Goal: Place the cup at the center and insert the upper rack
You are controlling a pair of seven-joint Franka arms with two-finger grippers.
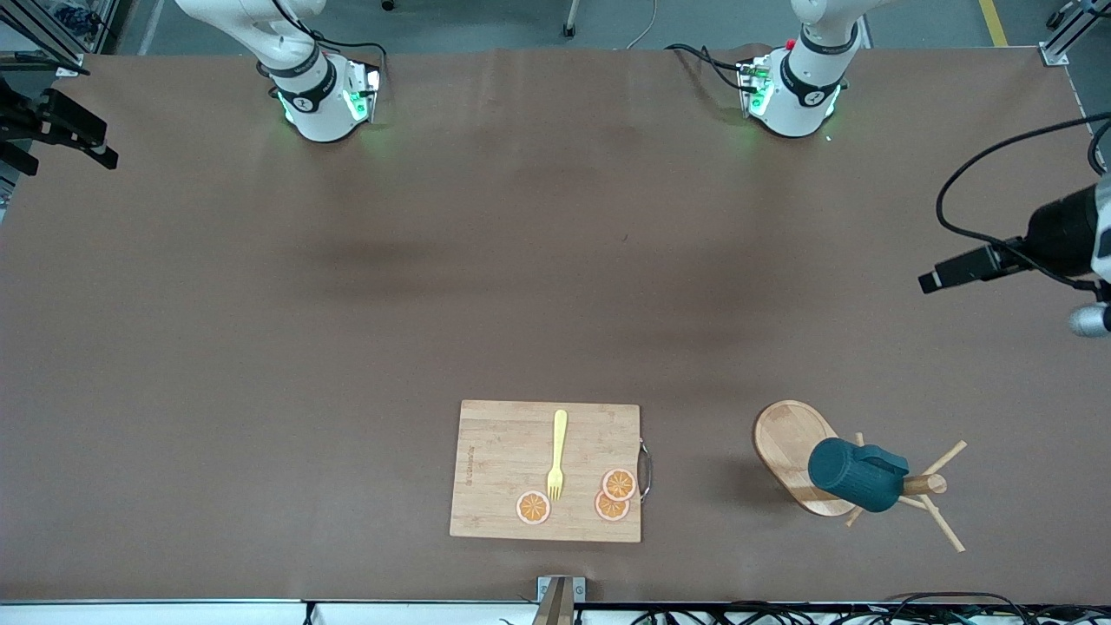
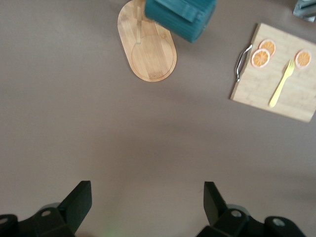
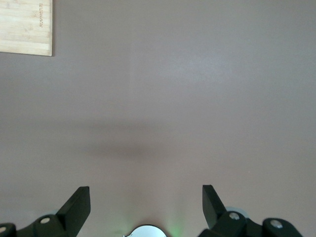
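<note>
Teal cup [image 1: 855, 475] sits on the wooden cup stand [image 1: 792, 451], apparently slipped over one of its pegs and tilted, at the edge of the table nearest the front camera, toward the left arm's end. In the left wrist view the cup [image 2: 180, 17] and the stand's oval base [image 2: 148, 49] lie well ahead of the jaws, nothing between the fingers. No dish rack or dishwasher shows in any view, so the "upper rack" part can't be tied to anything visible; the only rack-like thing is the peg stand itself. Cutting board [image 1: 545, 470] lies beside the stand toward the right arm's end, carrying a yellow fork [image 1: 556, 456] and three orange slices [image 1: 618, 495]. Left gripper [image 2: 148, 205] is up in the air over bare table, fingers spread wide, holding nothing. Right gripper [image 3: 145, 205] likewise over bare table, fingers wide apart, nothing between them, only a corner of the cutting board [image 3: 25, 27] far ahead of its jaws. Both arms are drawn in toward their bases. Judgement: cup is not at table center, so the placement isn't met as things lie; the scene doesn't settle more about stage than that. Getting the cup would call for the left arm, the closer one, to reach well forward, close on the ribbed body, and pull it along the peg's axis rather than straight up. Risk: stand tips or drags.
</note>
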